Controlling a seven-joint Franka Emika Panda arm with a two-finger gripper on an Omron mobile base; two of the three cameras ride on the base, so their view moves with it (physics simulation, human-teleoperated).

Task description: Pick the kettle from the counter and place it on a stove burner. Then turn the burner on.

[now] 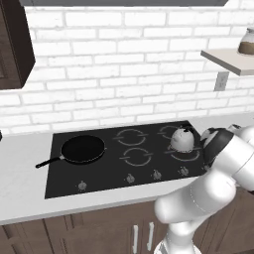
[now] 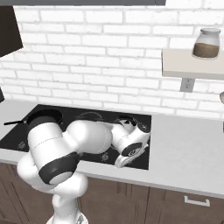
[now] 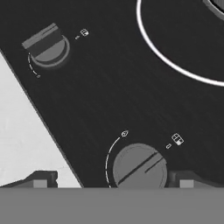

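Kettle (image 1: pixel 182 139) sat on the right front burner (image 1: pixel 186 154) of the black cooktop (image 1: pixel 114 171), with its dark knob on top. Also seen in the right base view as a small white shape (image 2: pixel 127 123) behind the arm's wrist. Pan (image 1: pixel 83 149) lay on the left burner, handle pointing left toward the counter (image 1: pixel 22 173). Two more ring marks in the middle, both bare. Row of small knobs (image 1: pixel 130 178) along the front edge of the cooktop. Gripper (image 3: pixel 113 179) pointed down at the front right part of the cooktop, close above a round grey knob (image 3: pixel 139 168). Fingertips (image 3: pixel 41 179) stood wide apart, one at each side of that knob, holding nothing. Another knob (image 3: pixel 49 47) farther off, near the counter edge. Piece of a white ring mark (image 3: pixel 175 65) past the knobs. Jar (image 2: pixel 206 43) stood on a shelf (image 2: pixel 192 65) up on the brick wall (image 2: pixel 100 57).
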